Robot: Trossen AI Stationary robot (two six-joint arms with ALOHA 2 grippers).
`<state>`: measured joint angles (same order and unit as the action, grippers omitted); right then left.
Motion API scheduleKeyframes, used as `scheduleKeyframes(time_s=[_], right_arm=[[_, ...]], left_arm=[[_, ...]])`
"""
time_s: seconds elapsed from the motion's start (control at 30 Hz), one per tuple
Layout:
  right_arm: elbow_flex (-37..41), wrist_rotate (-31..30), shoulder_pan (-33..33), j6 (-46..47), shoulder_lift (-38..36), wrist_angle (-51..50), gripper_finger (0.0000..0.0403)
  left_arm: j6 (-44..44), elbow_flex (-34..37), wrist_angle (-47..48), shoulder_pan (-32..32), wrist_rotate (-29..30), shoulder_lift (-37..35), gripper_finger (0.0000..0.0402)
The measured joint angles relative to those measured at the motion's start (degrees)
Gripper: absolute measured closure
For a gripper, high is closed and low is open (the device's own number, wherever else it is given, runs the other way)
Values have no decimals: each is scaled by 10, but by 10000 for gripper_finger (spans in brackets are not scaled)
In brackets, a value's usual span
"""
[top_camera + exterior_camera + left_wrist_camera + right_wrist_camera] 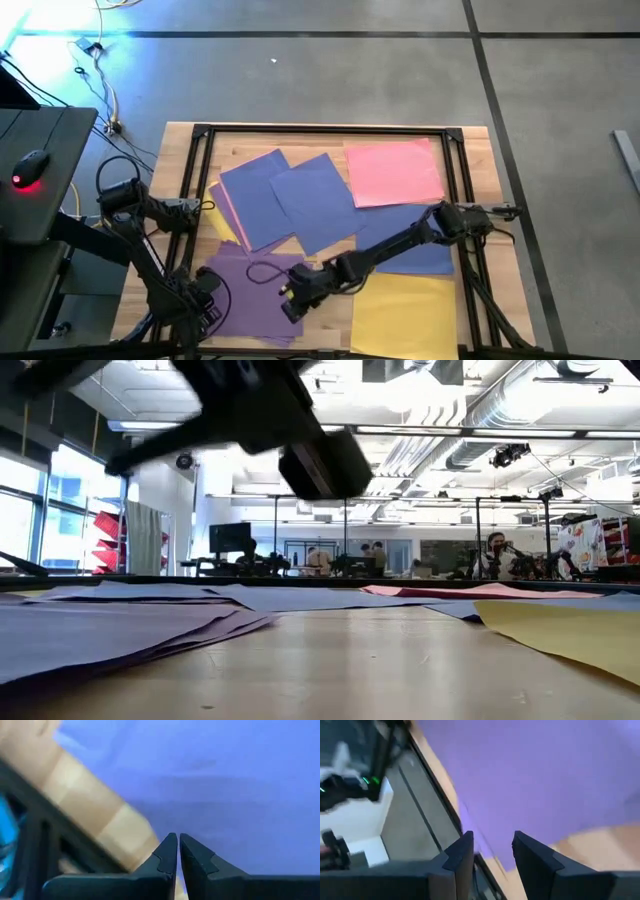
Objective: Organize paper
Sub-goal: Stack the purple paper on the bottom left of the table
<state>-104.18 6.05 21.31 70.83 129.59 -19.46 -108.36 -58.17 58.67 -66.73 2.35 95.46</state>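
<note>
Arms: we see two dark, near-black jointed arms, boxy links alternating with rounded joint housings.
Cables: we note a thin black cable looping off the left arm's (150,215) upper links and another beside the right arm's (400,245) wrist.
Left gripper (178,845): matte black wedge fingers, stepped notch behind each tip.
Right gripper (492,847): matte black, flat angular fingers on a dark crossbar.

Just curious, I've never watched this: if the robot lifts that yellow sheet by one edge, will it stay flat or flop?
The yellow sheet looks very thin and lies flat on the table, so it would probably droop. It seems light, so a push might slide it across the smooth wood.
</note>
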Motion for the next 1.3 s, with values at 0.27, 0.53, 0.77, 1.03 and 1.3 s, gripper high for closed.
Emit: scheduleKeyframes(time_s=[0.27,0.53,0.77,1.03,1.3], right_arm=[[0,32,-75,-88,-6,-37,282],[0,-4,-132,-188,-3,-89,282],[0,-13,-153,-209,25,-77,282],[0,-11,-123,-210,64,-56,282],[-1,5,-87,-235,69,-62,282]], left_arm=[[158,-22,-120,5,95,-41,401],[468,-20,-364,7,83,-29,401],[444,20,-423,8,57,34,401],[459,17,-381,10,34,88,401],[427,13,-294,25,36,85,401]])
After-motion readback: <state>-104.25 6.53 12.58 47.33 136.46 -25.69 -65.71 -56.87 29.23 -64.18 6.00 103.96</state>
